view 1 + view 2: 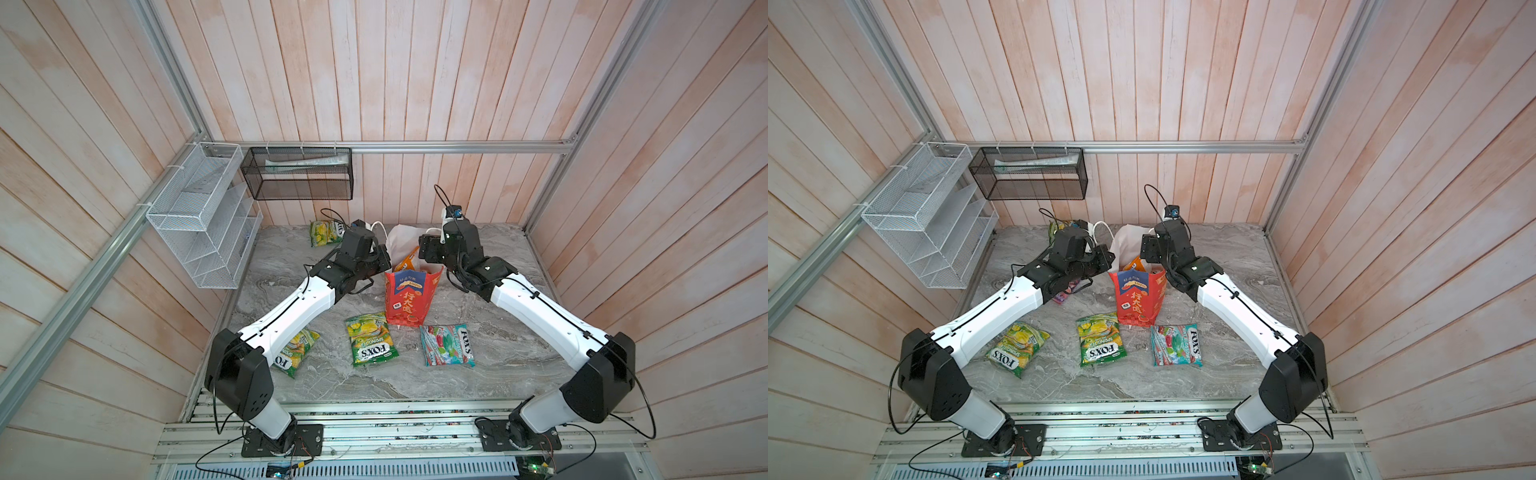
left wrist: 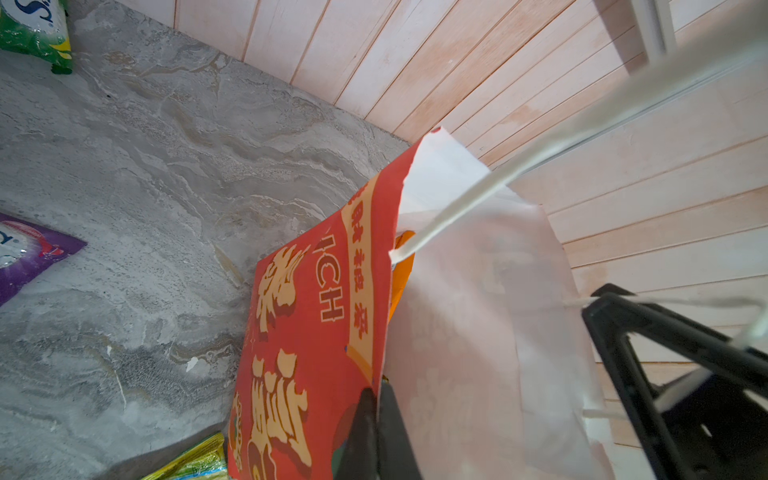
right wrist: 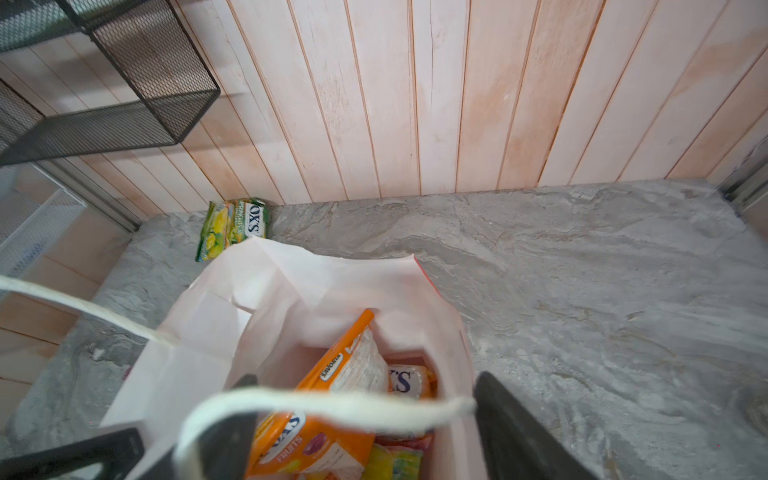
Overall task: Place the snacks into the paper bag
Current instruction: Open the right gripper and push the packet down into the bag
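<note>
Your paper bag stands upright in the middle of the worktop with its mouth open, and it is partly filled. In the right wrist view you can see an orange-and-white packet leaning inside it and an orange FRUITS packet beside that. At least one more wrapper lies underneath, too hidden to name. Your left gripper has its jaws pressed together on the bag's left rim, pinching the paper so the mouth gapes. Your right gripper hangs over the mouth with its jaws spread and nothing between them, and a white cord handle loops close by. By my count five snacks are left outside. The far green-yellow packet lies far left by the wall, and the purple packet sits half under your left arm. Along the near side are the near-left green-yellow packet, the centre green-yellow packet just in front of the bag, and the teal-red packet to its right. I judge you near halfway, perhaps short of it, with the right arm free for the next pick.
</note>
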{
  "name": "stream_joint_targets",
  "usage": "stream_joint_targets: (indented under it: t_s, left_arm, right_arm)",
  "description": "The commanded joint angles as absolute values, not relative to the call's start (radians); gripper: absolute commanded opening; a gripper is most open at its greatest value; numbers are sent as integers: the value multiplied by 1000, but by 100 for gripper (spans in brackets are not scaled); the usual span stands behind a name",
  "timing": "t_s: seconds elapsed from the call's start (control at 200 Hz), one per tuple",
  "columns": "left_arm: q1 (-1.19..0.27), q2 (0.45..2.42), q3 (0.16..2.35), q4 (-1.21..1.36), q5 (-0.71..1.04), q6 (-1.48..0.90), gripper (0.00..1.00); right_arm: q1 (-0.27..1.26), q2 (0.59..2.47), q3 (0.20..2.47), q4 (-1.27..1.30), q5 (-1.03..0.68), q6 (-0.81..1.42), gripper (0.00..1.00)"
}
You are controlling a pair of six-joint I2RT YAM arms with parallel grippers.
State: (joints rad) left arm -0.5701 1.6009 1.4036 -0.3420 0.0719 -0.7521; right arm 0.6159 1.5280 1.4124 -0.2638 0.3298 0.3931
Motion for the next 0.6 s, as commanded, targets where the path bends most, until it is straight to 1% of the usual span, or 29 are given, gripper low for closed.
stream_joint_targets:
  t_s: [0.0,0.035,0.1,0.155,0.22,0.375,0.595]
  left_arm:
    - [-567,1623,1435,-321,84,-739,0]
    - [-566,1627,1438,-322,89,-740,0]
    - [-566,1632,1446,-324,102,-738,0]
    - [-568,1635,1445,-322,107,-740,0]
    - [-572,1638,1434,-313,105,-747,0]
    - [-585,1667,1476,-329,72,-741,0]
    - [-591,1750,1629,-397,35,-694,0]
  right_arm:
    - [623,1515,1436,-269,386,364,40]
    - [624,1506,1429,-261,384,359,30]
    - [623,1497,1426,-255,381,346,18]
    - [623,1500,1435,-265,381,338,8]
    - [617,1513,1457,-283,367,324,0]
    - [579,1558,1505,-310,298,311,0]
    - [536,1602,1577,-294,312,292,0]
